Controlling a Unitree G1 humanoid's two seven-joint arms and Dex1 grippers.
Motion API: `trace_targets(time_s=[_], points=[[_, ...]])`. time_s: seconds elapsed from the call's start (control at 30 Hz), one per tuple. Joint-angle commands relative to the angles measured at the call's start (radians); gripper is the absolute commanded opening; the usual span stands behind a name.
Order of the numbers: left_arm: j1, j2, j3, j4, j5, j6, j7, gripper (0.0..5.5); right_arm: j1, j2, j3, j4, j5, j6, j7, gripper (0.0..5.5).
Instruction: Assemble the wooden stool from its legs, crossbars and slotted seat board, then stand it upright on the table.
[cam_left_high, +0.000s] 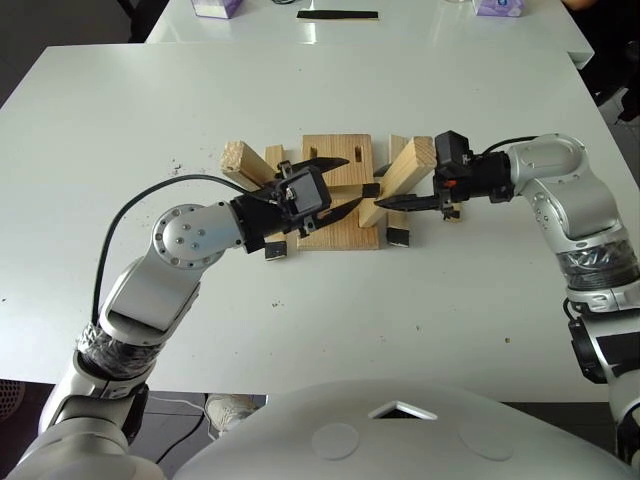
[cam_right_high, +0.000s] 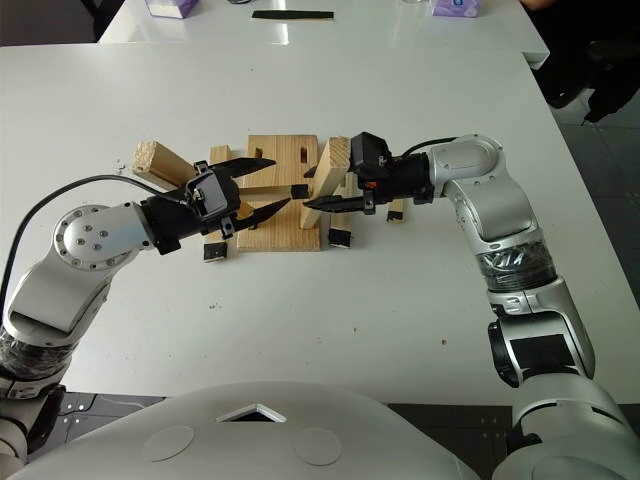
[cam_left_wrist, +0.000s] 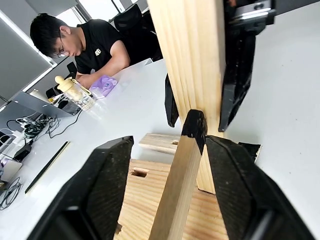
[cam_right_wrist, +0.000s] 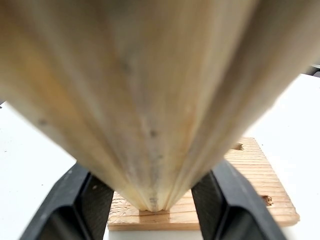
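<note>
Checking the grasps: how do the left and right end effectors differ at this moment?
The left end effector is open, astride a thin crossbar; the right end effector is shut on a thick, tilted leg. Both point toward the seat board.

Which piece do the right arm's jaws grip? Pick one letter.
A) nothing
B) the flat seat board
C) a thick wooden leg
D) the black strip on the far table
C: the right arm's jaws press on either side of the thick leg, whose lower end meets the seat board.
</note>
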Motion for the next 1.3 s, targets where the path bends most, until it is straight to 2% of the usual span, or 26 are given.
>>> trace_targets(time_s=[0.03,0.27,0.47,0.93,1.2,1.3], points=[[0.003,-0.013,-0.007,0.021,0.023,-0.007,-0.006,1.81,0.021,-0.011,0.03,-0.016,-0.039,0.003,0.019,2.03],[0.018,-0.046,-0.011,0.012,0.016,0.005,-0.009,0.83,0.01,0.001,0.028,-0.032,-0.036,0.041,-0.017,2.03],[0.062,-0.087,-0.031,0.021,0.02,0.014,0.002,0.01,-0.024,0.03,-0.014,-0.097,0.054,0.202,-0.075,2.03],[0.129,-0.144,-0.008,0.144,0.034,0.001,0.055,0.0,-0.057,0.05,-0.055,-0.139,0.068,0.307,-0.114,2.03],[0.157,-0.16,0.016,0.122,-0.003,0.023,0.071,0.0,-0.066,0.049,-0.066,-0.152,0.069,0.342,-0.131,2.03],[0.057,-0.28,0.137,0.054,-0.105,0.038,0.178,0.0,-0.062,0.036,-0.054,-0.126,0.045,0.331,-0.121,2.03]])
